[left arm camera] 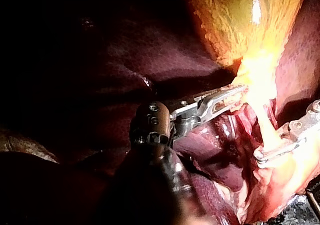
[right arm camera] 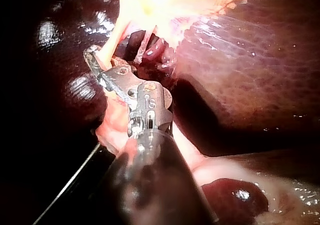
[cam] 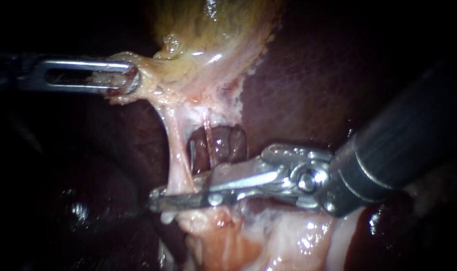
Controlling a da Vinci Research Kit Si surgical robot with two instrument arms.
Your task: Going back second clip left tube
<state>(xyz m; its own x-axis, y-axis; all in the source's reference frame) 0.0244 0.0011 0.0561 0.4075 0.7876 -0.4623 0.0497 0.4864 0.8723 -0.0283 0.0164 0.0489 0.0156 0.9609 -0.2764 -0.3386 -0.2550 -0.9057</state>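
Note:
My left instrument (cam: 130, 80) comes in from the left, its slotted jaws shut on pale tissue at the gallbladder's (cam: 208, 40) lower end and holding it taut. From there the left tube (cam: 174, 150), a pale strand, runs down to my right instrument (cam: 158, 199). Its long jaws lie close together with the tube's lower end between them. A thin reddish right tube (cam: 208, 140) crosses the window beside it. The left wrist view shows the left instrument (left arm camera: 240, 90) on yellow tissue and the right instrument (left arm camera: 258, 156) across the tube. In the right wrist view the right instrument (right arm camera: 92, 52) hooks the strand.
Dark liver (cam: 309, 85) lies to the right and behind the tubes. Pale fatty tissue (cam: 268, 236) bulges under my right instrument's wrist joint. The left and lower left of the endoscope view are dark.

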